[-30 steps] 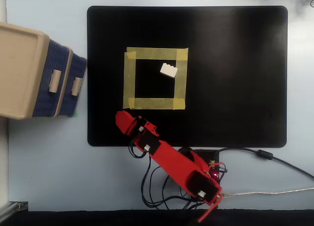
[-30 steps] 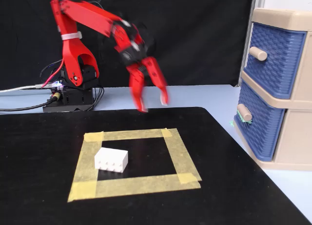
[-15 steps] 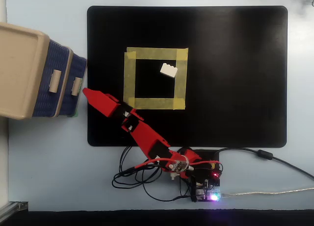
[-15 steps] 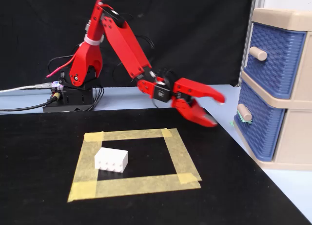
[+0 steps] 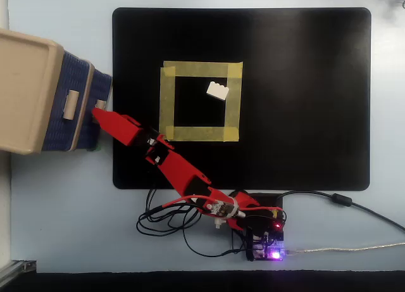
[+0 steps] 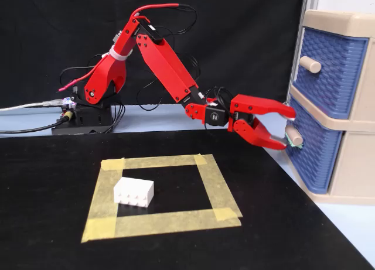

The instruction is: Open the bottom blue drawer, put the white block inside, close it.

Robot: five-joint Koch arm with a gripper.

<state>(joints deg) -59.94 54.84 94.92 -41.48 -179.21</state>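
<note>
The bottom blue drawer (image 6: 314, 160) is the lower of two in the beige chest (image 6: 351, 176) and looks closed. It also shows in the overhead view (image 5: 101, 83). My red gripper (image 6: 290, 129) is open at the drawer's small beige handle (image 6: 296, 137), one jaw above it and one below. In the overhead view the gripper (image 5: 99, 113) sits right at that handle (image 5: 101, 104). The white block (image 6: 133, 192) lies on the black mat inside the yellow tape square (image 6: 214, 179), away from the gripper. It also shows in the overhead view (image 5: 217, 90).
The upper blue drawer (image 6: 331, 68) with its own handle (image 6: 309, 64) is shut above. The black mat (image 5: 304, 114) covers most of the table. The arm's base and cables (image 5: 253, 228) sit at the mat's near edge in the overhead view.
</note>
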